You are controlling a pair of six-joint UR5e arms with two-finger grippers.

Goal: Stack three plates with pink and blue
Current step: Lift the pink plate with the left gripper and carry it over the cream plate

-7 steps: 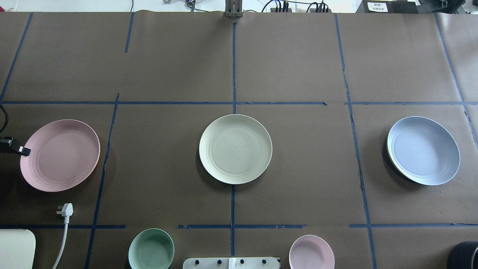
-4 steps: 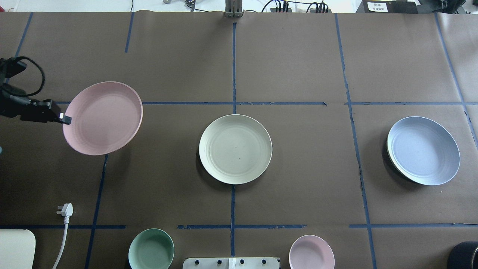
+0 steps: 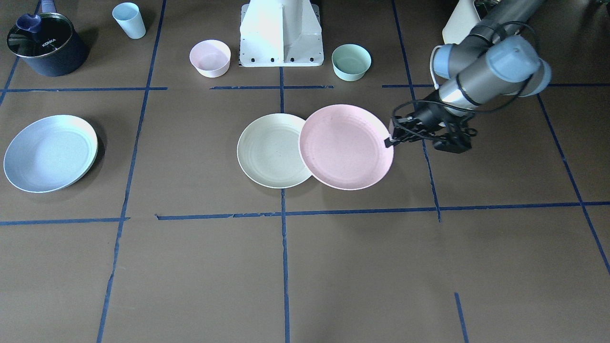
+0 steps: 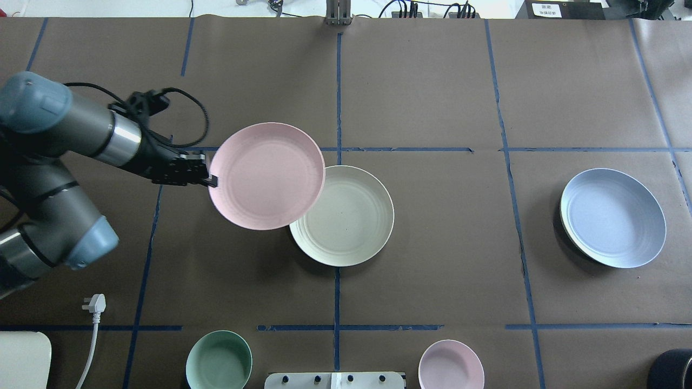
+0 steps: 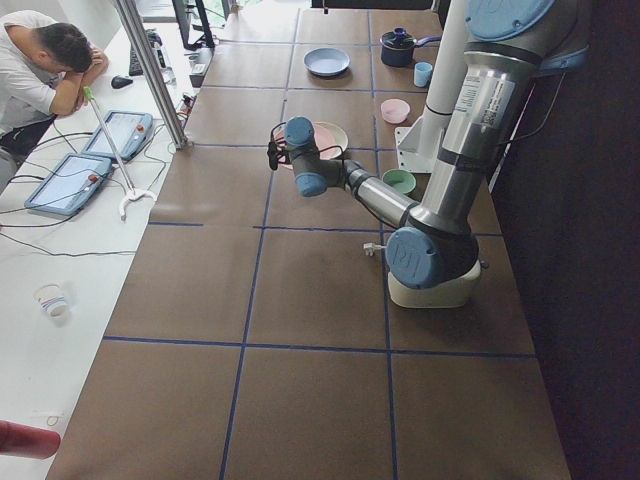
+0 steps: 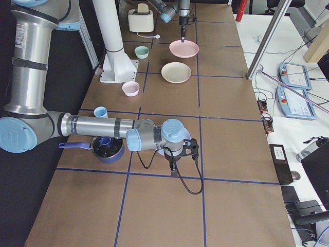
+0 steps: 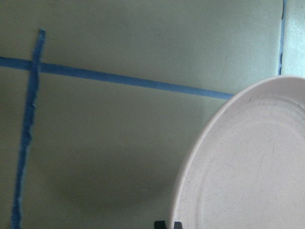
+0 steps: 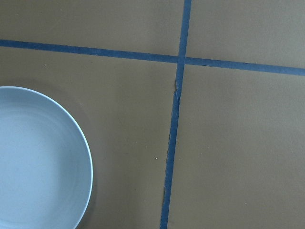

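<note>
My left gripper (image 4: 212, 179) is shut on the left rim of the pale pink plate (image 4: 266, 175) and holds it level above the table. In the overhead view the plate's right edge overlaps the left edge of the cream-white plate (image 4: 351, 221), which lies flat at the table's centre. The front view shows the same: the left gripper (image 3: 388, 141), the pink plate (image 3: 345, 146) and the cream plate (image 3: 269, 152). The light blue plate (image 4: 612, 218) lies at the right. The right wrist view shows the blue plate (image 8: 38, 162) below. My right gripper (image 6: 175, 167) shows in the right side view, and it is open.
A mint-green bowl (image 4: 219, 361) and a small pink bowl (image 4: 451, 364) stand near the robot base (image 3: 281, 33). A white plug and cable (image 4: 94, 303) lie at the near left. A dark pot (image 3: 45, 44) and a pale blue cup (image 3: 129, 20) stand beyond the blue plate.
My left gripper has lifted the pink plate from the table's left and carried it right, until it overlaps the cream plate's edge. The other plates have not moved.
</note>
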